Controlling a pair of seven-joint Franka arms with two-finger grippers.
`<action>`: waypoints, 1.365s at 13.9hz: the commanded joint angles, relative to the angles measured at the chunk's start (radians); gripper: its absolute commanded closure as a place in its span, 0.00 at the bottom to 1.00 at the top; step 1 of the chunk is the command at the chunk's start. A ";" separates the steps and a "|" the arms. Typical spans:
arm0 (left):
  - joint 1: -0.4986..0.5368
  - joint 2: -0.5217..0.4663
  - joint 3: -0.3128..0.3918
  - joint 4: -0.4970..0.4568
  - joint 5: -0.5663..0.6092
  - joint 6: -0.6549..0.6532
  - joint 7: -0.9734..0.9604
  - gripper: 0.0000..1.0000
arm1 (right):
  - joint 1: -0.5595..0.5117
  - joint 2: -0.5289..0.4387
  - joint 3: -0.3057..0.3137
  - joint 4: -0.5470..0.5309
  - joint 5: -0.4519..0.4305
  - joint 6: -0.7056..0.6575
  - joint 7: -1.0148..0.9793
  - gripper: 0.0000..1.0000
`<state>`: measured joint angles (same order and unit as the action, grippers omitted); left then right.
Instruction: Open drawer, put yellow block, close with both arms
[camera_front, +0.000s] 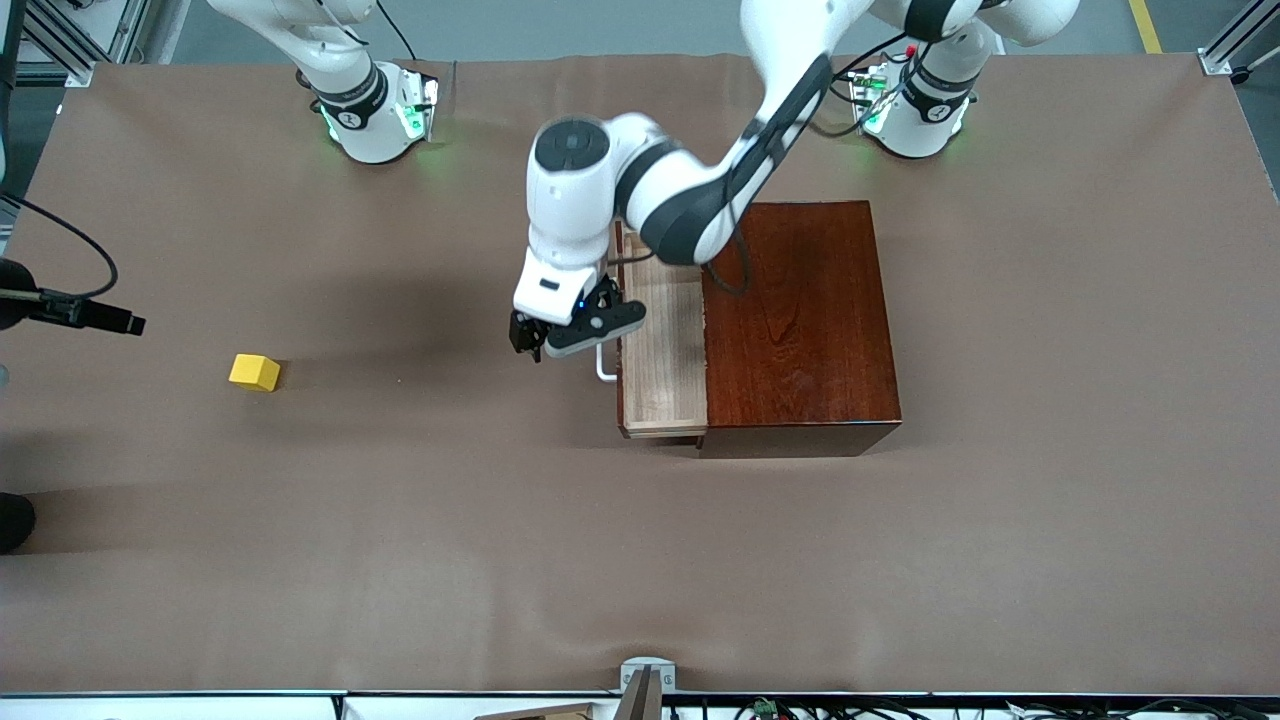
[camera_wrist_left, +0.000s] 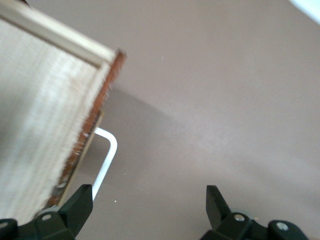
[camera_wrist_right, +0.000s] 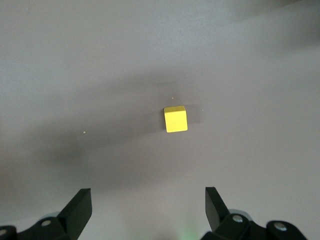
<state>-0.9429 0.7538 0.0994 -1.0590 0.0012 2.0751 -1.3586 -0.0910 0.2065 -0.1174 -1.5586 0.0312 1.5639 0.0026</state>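
Drawer (camera_front: 660, 340) stands open; left gripper (camera_front: 545, 338) hangs spread beside its handle (camera_front: 604, 364), while right gripper (camera_wrist_right: 145, 212), fingers apart, looks down on yellow block (camera_front: 254, 372).

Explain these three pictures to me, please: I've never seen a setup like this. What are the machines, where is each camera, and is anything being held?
Two white robot arms stand at a brown table. The big picture looks down from across the table; the two smaller ones come from cameras on each arm's wrist.

The left arm reaches over to the dark wooden box. Its drawer is pulled out and looks empty. The left end effector is open beside the drawer's white handle, holding nothing.

The right arm's hand is out of the big picture. Its wrist camera shows the right end effector open, above the yellow block, which lies on the table toward the right arm's end. Nothing is held.
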 joint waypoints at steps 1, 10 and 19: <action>0.007 -0.086 0.019 -0.019 -0.021 -0.069 0.018 0.00 | -0.023 0.037 0.010 -0.007 0.004 0.028 0.000 0.00; 0.165 -0.323 0.031 -0.042 0.140 -0.473 0.318 0.00 | -0.052 0.083 0.010 -0.234 0.003 0.297 -0.001 0.00; 0.409 -0.482 0.029 -0.041 0.201 -0.656 0.887 0.00 | -0.072 0.117 0.010 -0.471 0.003 0.633 -0.024 0.00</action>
<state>-0.5905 0.3201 0.1394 -1.0742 0.1951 1.4516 -0.5966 -0.1411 0.3186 -0.1193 -2.0002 0.0315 2.1576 -0.0049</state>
